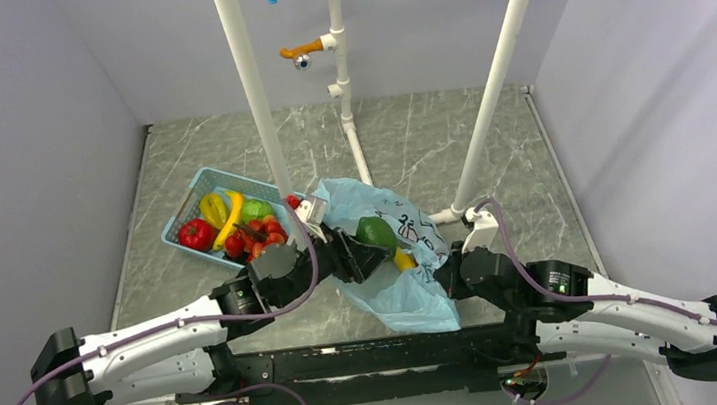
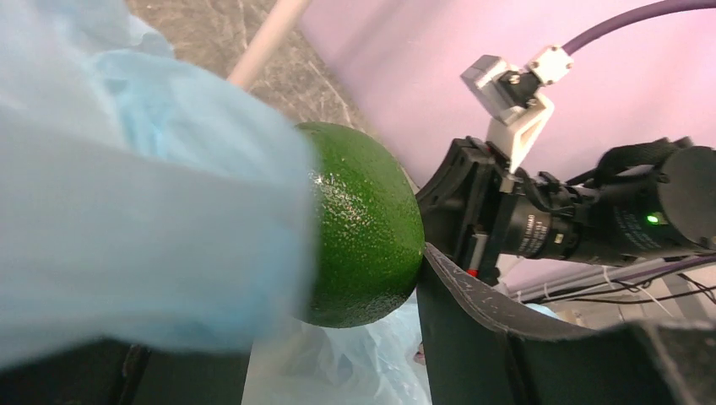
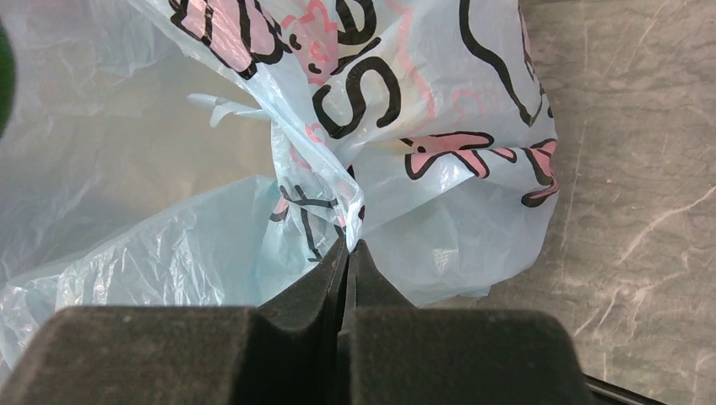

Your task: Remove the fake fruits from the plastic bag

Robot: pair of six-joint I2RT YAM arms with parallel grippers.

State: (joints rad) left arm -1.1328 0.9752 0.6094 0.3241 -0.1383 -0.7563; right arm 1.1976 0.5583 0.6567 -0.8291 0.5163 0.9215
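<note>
While pinching a fold of bag [image 3: 439, 194] tight in right gripper [image 3: 348, 253], got left gripper [image 1: 367, 248] clamped on green fruit [image 2: 363, 228], right at the bag's mouth with blue plastic draped against it. Can spot red fruits [image 1: 196, 235] over in basket [image 1: 182, 207].

Blurred plastic bag [image 2: 127, 211] covers approx half of green fruit [image 2: 367, 228]; bag contents hidden

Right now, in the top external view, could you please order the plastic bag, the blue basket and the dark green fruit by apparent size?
1. plastic bag, largest
2. blue basket, somewhat smaller
3. dark green fruit, by far the smallest
</note>
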